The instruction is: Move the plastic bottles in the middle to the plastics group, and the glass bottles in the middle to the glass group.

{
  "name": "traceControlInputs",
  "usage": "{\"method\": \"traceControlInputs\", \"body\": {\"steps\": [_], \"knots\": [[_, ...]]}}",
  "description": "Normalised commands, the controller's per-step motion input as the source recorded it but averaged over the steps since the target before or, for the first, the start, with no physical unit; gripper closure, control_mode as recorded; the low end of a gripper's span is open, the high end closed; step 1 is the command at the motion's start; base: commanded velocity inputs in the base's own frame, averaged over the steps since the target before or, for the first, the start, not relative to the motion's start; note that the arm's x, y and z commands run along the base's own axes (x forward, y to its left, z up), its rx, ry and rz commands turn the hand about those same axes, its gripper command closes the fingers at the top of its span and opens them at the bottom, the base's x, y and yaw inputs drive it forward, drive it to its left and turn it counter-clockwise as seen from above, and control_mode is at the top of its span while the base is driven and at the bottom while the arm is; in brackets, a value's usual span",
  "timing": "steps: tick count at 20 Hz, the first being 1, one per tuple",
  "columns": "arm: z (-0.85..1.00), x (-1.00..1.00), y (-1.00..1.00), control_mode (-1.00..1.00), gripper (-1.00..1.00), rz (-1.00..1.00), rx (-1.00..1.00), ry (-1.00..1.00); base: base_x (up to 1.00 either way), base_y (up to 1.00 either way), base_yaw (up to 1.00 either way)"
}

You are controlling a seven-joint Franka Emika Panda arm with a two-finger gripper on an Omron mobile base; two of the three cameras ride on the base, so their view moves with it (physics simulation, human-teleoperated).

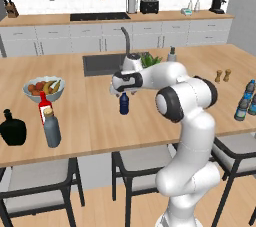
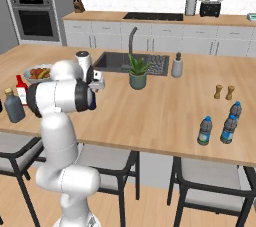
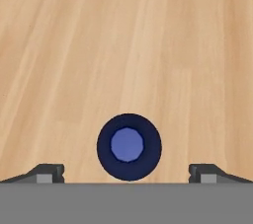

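A: Pincer [image 3: 126, 173] spread as wide as it went, nothing held. Hung straight above the dark navy bottle [image 1: 124, 103], cap centred between the two fingertips [image 3: 45, 172] in the hand view.

B: Risks, as judged from there?

A: Knocking over, mainly. Narrow, light-looking thing, standing upright and alone on the table [image 1: 90, 116]. Slightly off-line descent, and one fingertip could have landed on the shoulder and tipped it. Grip too high on the cap might also have let it swing or slip during the long carry.

B: Carry to where?

A: Toward the plastics group [image 2: 220, 123], clear-blue bottles bunched near the table's right end, well apart from the navy one. Crowded landing there: could have toppled a neighbour.

B: And the glass side?

A: At the opposite end. Squat black bottle [image 1: 12, 130] and slim red bottle [image 1: 44, 108] together, with the dark grey bottle [image 1: 51, 129] standing just beside the red one.

B: Surface and room?

A: Pale wood, smooth, long grain, no lip seen at the edge, so nothing to stop a rolling bottle. Also on it: fruit bowl [image 1: 44, 90], potted plant [image 2: 138, 73], two small shakers [image 2: 224, 92], sunken sink [image 2: 150, 63] with tall faucet. Stools [image 1: 37, 178] tucked along the near side. Behind, white cabinets, tiled wall, wall oven [image 2: 32, 18].
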Motion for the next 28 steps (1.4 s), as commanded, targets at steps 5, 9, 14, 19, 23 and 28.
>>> {"method": "traceControlInputs", "body": {"steps": [5,9,14,19,23,28], "knots": [[-0.07,0.15,0.00,-1.00,-1.00,0.00,0.00,0.00,0.00,0.00,0.00],[-0.11,0.19,0.00,-1.00,-1.00,0.00,0.00,0.00,0.00,0.00,0.00],[-0.16,0.13,0.01,-1.00,-1.00,0.00,0.00,0.00,0.00,0.00,0.00],[-0.13,0.00,0.01,-1.00,1.00,0.00,0.00,0.00,0.00,0.00,0.00],[-0.01,0.00,0.00,-1.00,1.00,0.01,0.00,0.00,0.00,0.00,0.00],[0.00,0.00,0.00,-1.00,1.00,0.01,0.00,0.00,0.00,0.00,0.00]]}}
